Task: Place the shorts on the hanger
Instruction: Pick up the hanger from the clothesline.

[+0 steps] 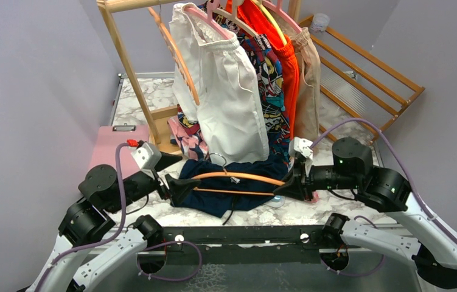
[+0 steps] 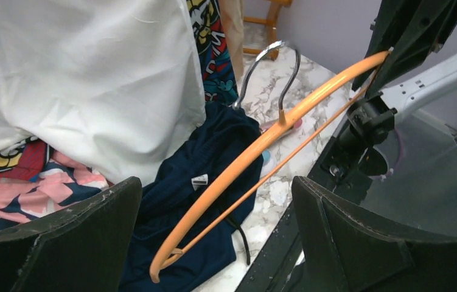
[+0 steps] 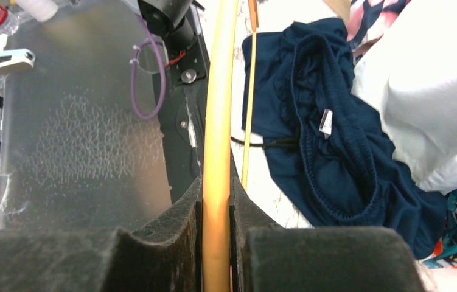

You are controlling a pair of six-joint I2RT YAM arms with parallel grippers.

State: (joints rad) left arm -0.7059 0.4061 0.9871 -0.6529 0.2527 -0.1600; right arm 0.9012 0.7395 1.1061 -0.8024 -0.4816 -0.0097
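Note:
The navy shorts lie crumpled on the marble table near the front edge, white label showing; they also show in the right wrist view. The orange-tan hanger is held level well above them. My right gripper is shut on the hanger's right end. My left gripper is open, its fingers straddling the hanger's left end without touching it. The hanger's metal hook points toward the hung clothes.
A wooden rack carries white shorts, a patterned garment, orange shorts and a beige piece on hangers of different colours, plus a second tan hanger. A pink clipboard lies left. A slatted wooden frame stands at back right.

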